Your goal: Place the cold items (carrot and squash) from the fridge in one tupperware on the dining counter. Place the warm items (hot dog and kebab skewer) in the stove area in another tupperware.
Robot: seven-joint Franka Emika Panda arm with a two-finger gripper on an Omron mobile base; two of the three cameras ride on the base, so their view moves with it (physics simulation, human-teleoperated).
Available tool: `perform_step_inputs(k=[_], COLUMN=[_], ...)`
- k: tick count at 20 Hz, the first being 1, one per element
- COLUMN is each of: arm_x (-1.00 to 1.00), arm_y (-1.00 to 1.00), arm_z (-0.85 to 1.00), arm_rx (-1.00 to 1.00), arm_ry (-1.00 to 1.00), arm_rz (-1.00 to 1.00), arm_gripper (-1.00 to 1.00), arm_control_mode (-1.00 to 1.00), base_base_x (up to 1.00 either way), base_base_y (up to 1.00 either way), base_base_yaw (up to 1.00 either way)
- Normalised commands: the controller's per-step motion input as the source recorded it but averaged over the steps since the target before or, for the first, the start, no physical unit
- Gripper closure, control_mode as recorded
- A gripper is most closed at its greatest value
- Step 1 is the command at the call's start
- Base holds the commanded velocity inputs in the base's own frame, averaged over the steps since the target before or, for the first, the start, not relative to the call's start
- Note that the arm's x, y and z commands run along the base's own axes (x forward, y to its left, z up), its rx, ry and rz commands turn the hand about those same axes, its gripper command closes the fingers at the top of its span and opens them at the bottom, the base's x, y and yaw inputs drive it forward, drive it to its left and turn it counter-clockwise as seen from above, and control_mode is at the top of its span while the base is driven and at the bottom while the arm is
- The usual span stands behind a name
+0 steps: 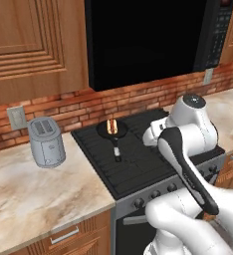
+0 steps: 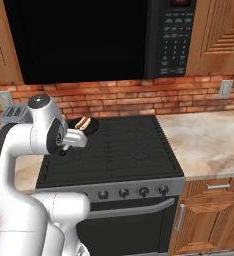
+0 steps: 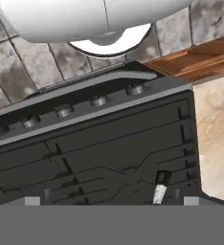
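Over the stove top [image 1: 138, 164], the gripper [image 3: 109, 198] is hanging with jaws spread wide, gripping nothing. It's pointing down at the black grates, near the front edge with the knobs [image 3: 98, 101], so it's not lined up on anything yet. The arm [image 1: 188, 149] is folded back over the near right part of the stove, probably just parked for the approach. The hot dog [image 1: 112, 127] is sitting in a small black pan [image 1: 113, 132] on the far left burner, handle pointing toward the near side. The toaster [image 1: 46, 142] is standing on the counter [image 1: 34, 194] left of the stove. Kebab skewer and tupperware: can't spot them. Judging next move: reaching far-left for the hot dog.
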Motion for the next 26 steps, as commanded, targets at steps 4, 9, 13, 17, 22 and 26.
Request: perform_step_inputs(k=[4,9,13,17,22,26], arm_x=[0.62,0.57,0.57,0.6,0.68,0.65], arm_y=[0.21,0.25,0.15,0.24,0.33,0.25], arm_z=[0.0,0.0,0.0,0.0,-0.18,-0.46], arm_rx=[0.0,0.0,0.0,0.0,0.0,0.0], arm_ry=[0.0,-0.01,-0.03,0.0,0.0,-0.01], arm_rz=[0.0,0.0,0.0,0.0,0.0,0.0], arm_gripper=[-1.0,-1.0,-1.0,-1.0,-1.0,-1.0], arm_control_mode=[-1.0,-1.0,-1.0,-1.0,-1.0,-1.0], base_base_x=[0.0,0.0,0.0,0.0,0.0,0.0], base_base_y=[0.0,0.0,0.0,0.0,0.0,0.0], base_base_yaw=[0.0,0.0,0.0,0.0,0.0,0.0])
